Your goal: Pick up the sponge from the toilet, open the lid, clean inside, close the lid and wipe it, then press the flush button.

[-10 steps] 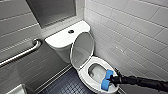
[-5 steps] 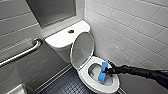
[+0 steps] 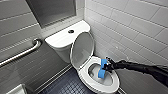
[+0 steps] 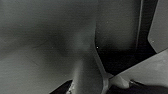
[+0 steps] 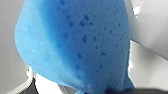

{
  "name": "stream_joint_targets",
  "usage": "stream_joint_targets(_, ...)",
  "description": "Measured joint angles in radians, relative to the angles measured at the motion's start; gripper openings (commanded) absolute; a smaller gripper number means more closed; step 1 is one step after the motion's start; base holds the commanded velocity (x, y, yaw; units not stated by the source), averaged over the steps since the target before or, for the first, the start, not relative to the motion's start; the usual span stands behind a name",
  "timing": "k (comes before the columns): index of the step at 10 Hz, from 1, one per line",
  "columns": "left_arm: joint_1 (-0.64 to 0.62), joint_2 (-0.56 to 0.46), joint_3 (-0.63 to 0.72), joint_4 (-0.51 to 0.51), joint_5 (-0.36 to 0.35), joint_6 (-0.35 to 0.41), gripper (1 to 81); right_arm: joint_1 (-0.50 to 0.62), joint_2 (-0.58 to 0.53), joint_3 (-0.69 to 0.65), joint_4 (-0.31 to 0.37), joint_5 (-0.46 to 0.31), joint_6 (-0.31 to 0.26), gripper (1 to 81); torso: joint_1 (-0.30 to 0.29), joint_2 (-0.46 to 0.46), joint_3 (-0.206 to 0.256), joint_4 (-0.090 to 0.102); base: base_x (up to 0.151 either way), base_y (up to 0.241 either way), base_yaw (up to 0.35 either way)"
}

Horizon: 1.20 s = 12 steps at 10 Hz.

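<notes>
Over toilet (image 3: 84, 73) bowl, blue sponge (image 3: 102, 68)

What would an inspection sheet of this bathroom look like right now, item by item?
Surface: white toilet, lid raised, bowl open.
Job's things: blue sponge held upright over the bowl opening; dark flush button in the middle of the tank top.
Clutter: a white object at the picture's lower corner, too cropped to identify.
Grippers: right gripper shut on the sponge, over the bowl.
Cables: nothing seen.
Surroundings: pale tiled walls, metal grab bar, dark small-tiled floor.
</notes>
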Motion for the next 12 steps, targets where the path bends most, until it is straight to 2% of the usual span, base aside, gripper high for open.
stream_joint_targets(4,0.0,0.0,0.0,0.0,0.0,0.0,81.1,0.034,0.12,-0.193,-0.029,-0.003,0.0,1.0,0.0,0.0,0.0,0.0,0.0,0.0,0.0)
stream_joint_targets(6,0.0,0.0,0.0,-0.001,-0.001,0.0,81.1,0.03,0.176,-0.256,-0.032,0.042,0.011,1.0,0.0,0.0,0.0,0.0,0.0,0.0,0.0)
stream_joint_targets(8,0.001,0.0,0.0,-0.001,-0.002,0.0,81.1,0.008,0.17,-0.301,-0.032,0.097,0.072,1.0,0.0,0.0,0.0,0.0,0.0,0.0,0.0)
stream_joint_targets(10,0.003,0.0,0.0,-0.001,-0.005,0.0,81.1,-0.044,0.169,-0.315,-0.031,0.215,0.158,1.0,0.0,0.0,0.0,0.0,0.0,0.0,0.0)
stream_joint_targets(11,0.003,0.0,0.0,-0.001,-0.005,0.0,81.1,-0.059,0.159,-0.315,-0.032,0.257,0.182,1.0,0.0,0.0,0.0,0.0,0.0,0.0,0.0)
stream_joint_targets(12,0.005,0.0,0.0,0.0,-0.007,0.0,81.1,-0.059,0.15,-0.305,-0.031,0.26,0.184,1.0,0.0,0.0,0.0,0.0,0.0,0.0,0.0)
